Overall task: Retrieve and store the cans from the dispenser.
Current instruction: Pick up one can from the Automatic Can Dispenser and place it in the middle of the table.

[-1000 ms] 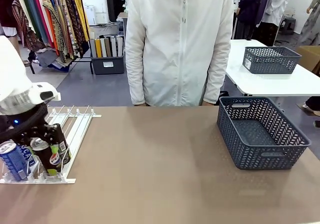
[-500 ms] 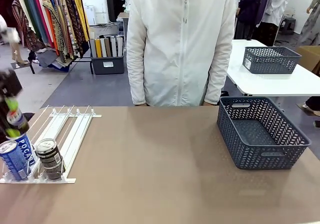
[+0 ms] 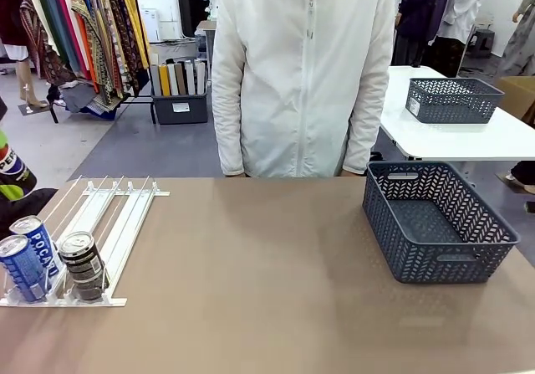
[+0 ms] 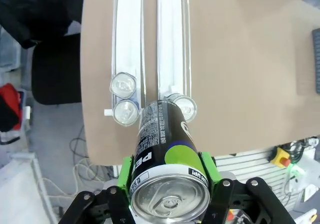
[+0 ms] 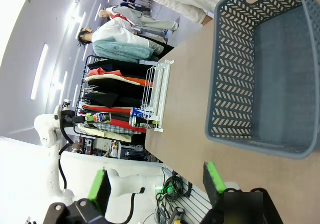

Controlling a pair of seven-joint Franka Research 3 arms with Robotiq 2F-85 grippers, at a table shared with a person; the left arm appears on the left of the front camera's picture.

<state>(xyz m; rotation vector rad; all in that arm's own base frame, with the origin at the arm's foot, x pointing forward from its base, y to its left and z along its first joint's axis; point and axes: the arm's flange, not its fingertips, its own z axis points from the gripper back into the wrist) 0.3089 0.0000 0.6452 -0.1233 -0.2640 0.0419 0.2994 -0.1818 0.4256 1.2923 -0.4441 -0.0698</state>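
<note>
Brown table (image 3: 267, 265) with dispenser (image 3: 125, 223); left wrist view: left hand (image 4: 167, 170) tight on dark can (image 4: 162, 134); right hand (image 5: 156, 180) agape.

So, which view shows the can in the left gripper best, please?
The left wrist view: the dark can sits large and central between the left gripper's green pads, top and label clear. The front view catches a sliver of the can at the left edge; the right wrist view shows it tiny, far off.
</note>
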